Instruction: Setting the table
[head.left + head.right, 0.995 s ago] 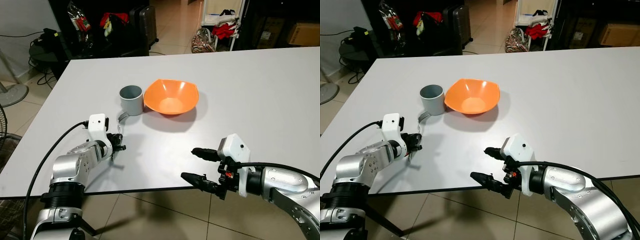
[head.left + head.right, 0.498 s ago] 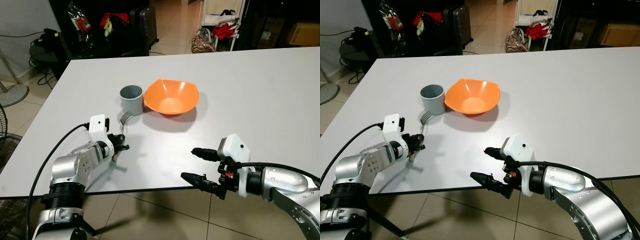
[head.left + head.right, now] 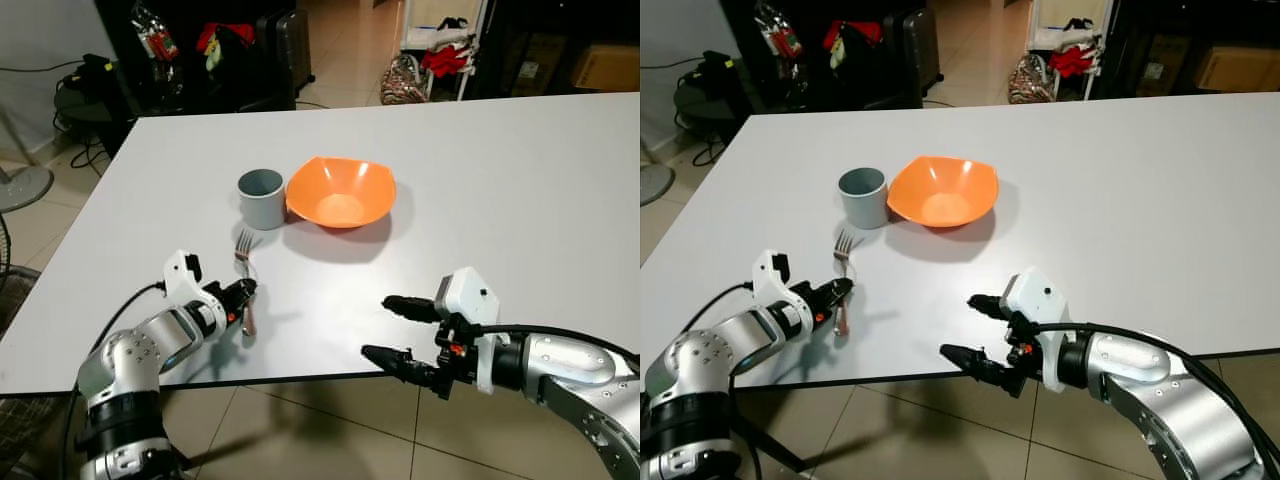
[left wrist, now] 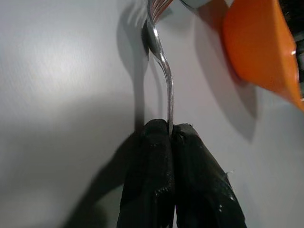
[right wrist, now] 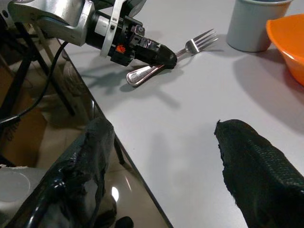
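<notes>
Right end effector (image 3: 395,329), two long black fingers on a silver arm with a white wrist block, hovering at the near edge of the white rectangular bench (image 3: 520,190); its fingers are spread wide, one over the bench top and the other out past the edge above the tiled floor (image 3: 300,430), holding nothing

Left end effector (image 3: 243,291), toward the near left corner of the bench, fingers pressed together and pinching the handle of a shiny silver metal fork (image 3: 245,275). In the left wrist view the two black fingertips (image 4: 156,142) meet on the thin handle partway along it, and the fork (image 4: 159,57) runs away from them toward the tines. In the right wrist view the rounded end of the handle sticks out behind the fingers and is held just above the bench top. The tines point toward the far edge, just short of the cup

Grey cylindrical cup (image 3: 261,198), upright, beyond the fork, left of the middle of the bench

Orange rounded-square bowl (image 3: 341,193), just beside the cup on its right; whether they touch cannot be told

Beyond the far edge: dark bags, cables and red cloth on the floor
</notes>
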Tool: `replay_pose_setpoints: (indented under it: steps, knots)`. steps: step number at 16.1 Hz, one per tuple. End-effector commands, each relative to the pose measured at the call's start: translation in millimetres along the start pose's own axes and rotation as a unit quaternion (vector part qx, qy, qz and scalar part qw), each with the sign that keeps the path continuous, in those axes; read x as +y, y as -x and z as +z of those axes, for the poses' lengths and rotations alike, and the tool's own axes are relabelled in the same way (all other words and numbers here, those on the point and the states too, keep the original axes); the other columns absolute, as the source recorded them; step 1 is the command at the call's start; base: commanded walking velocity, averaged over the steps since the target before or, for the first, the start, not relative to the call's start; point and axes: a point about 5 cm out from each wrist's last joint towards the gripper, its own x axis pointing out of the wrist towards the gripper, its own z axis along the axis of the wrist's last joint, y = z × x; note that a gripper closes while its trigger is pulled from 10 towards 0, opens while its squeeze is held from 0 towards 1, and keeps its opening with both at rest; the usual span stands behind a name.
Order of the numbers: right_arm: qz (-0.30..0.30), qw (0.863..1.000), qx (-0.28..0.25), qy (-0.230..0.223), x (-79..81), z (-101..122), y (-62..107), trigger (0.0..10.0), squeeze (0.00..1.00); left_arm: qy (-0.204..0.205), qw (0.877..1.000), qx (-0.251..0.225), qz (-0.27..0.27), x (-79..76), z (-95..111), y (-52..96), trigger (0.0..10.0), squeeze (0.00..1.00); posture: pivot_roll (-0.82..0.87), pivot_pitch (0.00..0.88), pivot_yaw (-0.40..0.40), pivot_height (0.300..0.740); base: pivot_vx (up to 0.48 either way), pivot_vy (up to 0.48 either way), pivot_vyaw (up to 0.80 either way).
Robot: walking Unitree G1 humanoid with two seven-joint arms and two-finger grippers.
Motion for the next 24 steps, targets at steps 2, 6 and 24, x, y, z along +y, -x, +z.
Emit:
replay_pose_setpoints:
  steps: [2, 6, 24]
  knots:
    - [0.016, 1.0, -0.007, 0.006, 1.2, 3.3, -1.4, 10.0, 0.0, 0.027, 1.0, 0.01, 0.0, 2.3, -4.6, 3.3, 0.0, 0.0, -0.08, 0.0, 0.074, 0.74, 0.0, 0.0, 0.0]
    - [0.022, 1.0, -0.004, 0.007, 1.1, 3.4, -1.4, 10.0, 0.0, 0.063, 0.997, 0.027, -0.028, -1.9, -9.4, 3.4, 0.0, 0.0, -0.08, 0.0, 0.072, 0.74, 0.0, 0.0, 0.0]
    - [0.019, 1.0, -0.009, 0.013, -0.5, 5.2, -2.7, 10.0, 0.0, 0.026, 0.999, 0.023, 0.036, 4.4, -1.1, -16.7, 10.0, 1.0, -0.09, 0.0, 0.081, 0.74, 0.0, 0.0, 0.0]
